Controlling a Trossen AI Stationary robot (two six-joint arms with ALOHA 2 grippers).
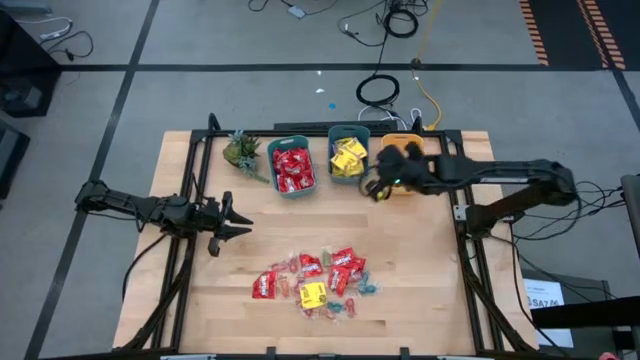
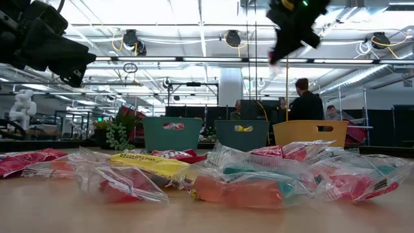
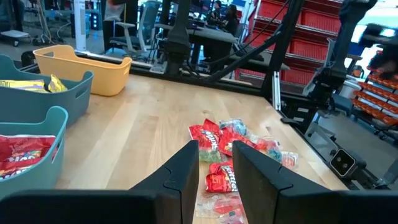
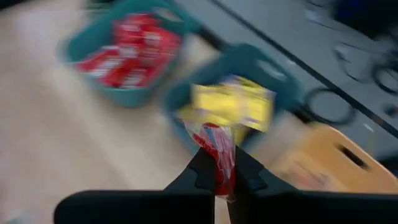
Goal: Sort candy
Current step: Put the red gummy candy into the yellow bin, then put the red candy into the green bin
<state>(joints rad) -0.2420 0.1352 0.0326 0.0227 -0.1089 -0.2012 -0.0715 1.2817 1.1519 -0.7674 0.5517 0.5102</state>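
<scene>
Candy sorting, bench (image 1: pixel 210 300) with three bins.
Right claw (image 4: pixel 219 180) clamped on a red packet (image 4: pixel 219 152), near the yellow-packet bin (image 1: pixel 348 160). Left claw (image 1: pixel 232 220) part open, empty, left of the loose candy pile (image 1: pixel 315 280) at bench front.

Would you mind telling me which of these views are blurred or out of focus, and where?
Right wrist view: smeared throughout, bins streaked, though the right claw and its red candy read fairly well. Low view: nearest candy soft, the bins behind sharper. High and left wrist views: sharp except the moving right arm, pile crisp.
</scene>
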